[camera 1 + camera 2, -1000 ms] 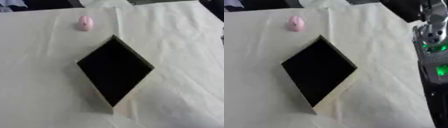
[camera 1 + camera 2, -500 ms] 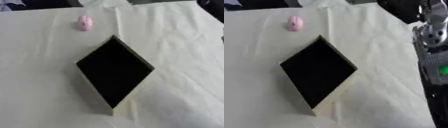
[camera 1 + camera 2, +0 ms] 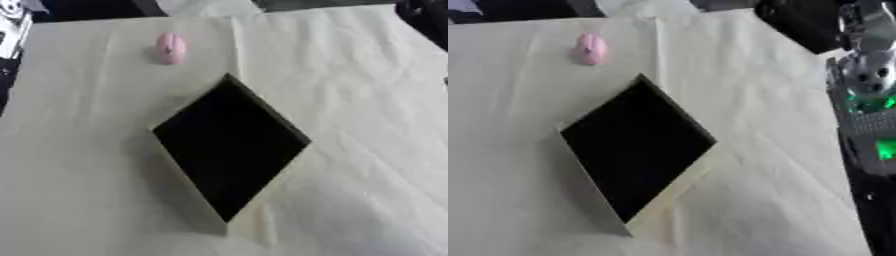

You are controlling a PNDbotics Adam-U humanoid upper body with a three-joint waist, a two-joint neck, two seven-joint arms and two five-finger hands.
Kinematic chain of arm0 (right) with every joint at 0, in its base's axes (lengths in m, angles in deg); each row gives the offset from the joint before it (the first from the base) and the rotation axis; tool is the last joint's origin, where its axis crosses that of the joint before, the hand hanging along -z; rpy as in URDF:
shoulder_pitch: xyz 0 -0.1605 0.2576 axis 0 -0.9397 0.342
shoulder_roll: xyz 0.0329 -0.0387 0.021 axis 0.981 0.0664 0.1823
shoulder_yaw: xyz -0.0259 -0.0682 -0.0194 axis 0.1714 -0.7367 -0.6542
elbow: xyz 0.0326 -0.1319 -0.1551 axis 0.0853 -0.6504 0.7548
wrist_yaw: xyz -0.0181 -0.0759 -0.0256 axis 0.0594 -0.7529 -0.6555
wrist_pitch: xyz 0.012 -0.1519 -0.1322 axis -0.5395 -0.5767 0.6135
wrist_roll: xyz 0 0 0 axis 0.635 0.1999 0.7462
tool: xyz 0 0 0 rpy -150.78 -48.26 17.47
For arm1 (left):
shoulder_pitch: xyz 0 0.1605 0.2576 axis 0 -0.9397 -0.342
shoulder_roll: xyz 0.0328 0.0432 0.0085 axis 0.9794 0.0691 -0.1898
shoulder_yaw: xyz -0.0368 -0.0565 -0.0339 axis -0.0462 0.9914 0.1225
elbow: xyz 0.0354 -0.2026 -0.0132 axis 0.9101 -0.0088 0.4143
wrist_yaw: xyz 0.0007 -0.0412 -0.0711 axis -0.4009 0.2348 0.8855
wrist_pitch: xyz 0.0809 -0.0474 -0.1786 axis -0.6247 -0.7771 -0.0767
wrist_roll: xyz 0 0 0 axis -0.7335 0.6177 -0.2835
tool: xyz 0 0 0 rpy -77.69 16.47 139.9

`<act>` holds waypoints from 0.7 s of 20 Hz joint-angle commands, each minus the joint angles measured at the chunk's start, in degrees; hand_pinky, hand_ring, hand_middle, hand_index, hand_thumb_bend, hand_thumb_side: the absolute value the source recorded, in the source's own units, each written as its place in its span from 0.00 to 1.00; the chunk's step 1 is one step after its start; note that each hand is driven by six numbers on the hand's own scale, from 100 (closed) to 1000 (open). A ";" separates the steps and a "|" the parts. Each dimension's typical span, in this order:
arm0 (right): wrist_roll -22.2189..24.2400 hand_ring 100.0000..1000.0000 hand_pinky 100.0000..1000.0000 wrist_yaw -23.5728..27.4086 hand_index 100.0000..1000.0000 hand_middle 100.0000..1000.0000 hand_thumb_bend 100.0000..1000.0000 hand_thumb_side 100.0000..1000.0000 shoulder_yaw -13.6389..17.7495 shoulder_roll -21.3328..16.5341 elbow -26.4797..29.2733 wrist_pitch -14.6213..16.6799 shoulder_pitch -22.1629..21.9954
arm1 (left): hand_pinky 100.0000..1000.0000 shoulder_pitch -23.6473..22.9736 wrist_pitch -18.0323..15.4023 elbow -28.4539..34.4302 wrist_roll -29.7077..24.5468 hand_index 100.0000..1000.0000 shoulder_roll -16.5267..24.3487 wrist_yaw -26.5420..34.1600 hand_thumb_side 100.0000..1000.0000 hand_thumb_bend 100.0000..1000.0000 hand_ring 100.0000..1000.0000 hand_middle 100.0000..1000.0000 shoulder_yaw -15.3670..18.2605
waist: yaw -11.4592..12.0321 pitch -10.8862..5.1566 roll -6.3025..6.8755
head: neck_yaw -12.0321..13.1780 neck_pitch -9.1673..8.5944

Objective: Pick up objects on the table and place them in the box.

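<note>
A small pink object lies on the table near its far edge, toward the left, with a darker line along its top; what it is cannot be made out beyond its rounded, oval shape. It sits on the pale cream cloth that covers the table, well apart from everything else and touched by nothing.

Nearer the middle of the cloth stands the box, turned so that one corner points toward the far edge and another toward the near edge, giving it a diamond outline. Its inside is black and deep in shadow, and nothing can be seen in it. Its pale outer wall shows along the lower right side. The pink object is beyond the box's far corner and to the left of it, outside the box.

The cloth has fold lines running away from the box and soft wrinkles toward the right.

At the right edge of the right eye view, off the cloth, part of the robot's right arm shows as silver and black metal with green lights. Only parts of the hands show at the edges of the views, without their fingers, so whether these are apart or together cannot be told
</note>
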 commanded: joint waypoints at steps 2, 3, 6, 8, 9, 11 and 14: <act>0.08 0.77 0.80 0.34 0.83 0.66 0.00 0.63 0.21 -0.35 1.10 0.06 1.09 | 0.72 2.29 -2.03 0.01 -4.07 0.87 -0.41 -3.54 0.68 0.00 0.78 0.79 -0.23 | -0.17 -1.15 -0.06 | 0.20 -0.74; 0.07 0.77 0.80 0.36 0.83 0.66 0.00 0.63 0.21 -0.28 1.10 0.08 1.08 | 0.72 2.50 -2.66 0.00 -5.55 0.87 -0.72 -4.31 0.68 0.00 0.79 0.79 -0.48 | -0.20 -1.16 -0.06 | 0.20 -0.76; 0.01 0.77 0.80 0.44 0.83 0.66 0.00 0.63 0.21 -0.09 1.10 0.12 1.05 | 0.75 2.73 -3.76 0.08 -9.91 0.88 -1.92 -4.94 0.56 0.07 0.83 0.81 -0.33 | -0.35 -1.15 -0.01 | 0.22 -0.95; 0.01 0.77 0.80 0.48 0.83 0.66 0.00 0.63 0.19 -0.01 1.10 0.15 1.00 | 0.77 2.87 -4.02 0.06 -13.37 0.89 -2.23 -5.77 0.52 0.17 0.84 0.82 -0.60 | -0.50 -1.15 0.10 | 0.22 -1.02; 0.00 0.77 0.80 0.49 0.83 0.66 0.00 0.63 0.20 -0.01 1.10 0.14 0.95 | 0.77 2.95 -4.13 0.12 -15.02 0.89 -2.34 -6.27 0.51 0.20 0.84 0.82 -0.65 | -0.56 -1.13 0.13 | 0.21 -1.04; 0.02 0.77 0.80 0.54 0.83 0.66 0.00 0.63 0.17 -0.02 1.10 0.12 0.84 | 0.78 3.00 -4.34 0.48 -17.61 0.89 -2.42 -7.34 0.47 0.24 0.85 0.82 -0.66 | -0.66 -1.10 0.22 | 0.18 -1.03; -0.01 0.77 0.80 0.60 0.83 0.66 0.00 0.63 0.20 -0.05 1.10 0.08 0.75 | 0.80 2.86 -4.35 0.57 -20.80 0.88 -2.48 -8.64 0.44 0.25 0.87 0.83 -0.60 | -0.81 -1.06 0.37 | 0.10 -1.12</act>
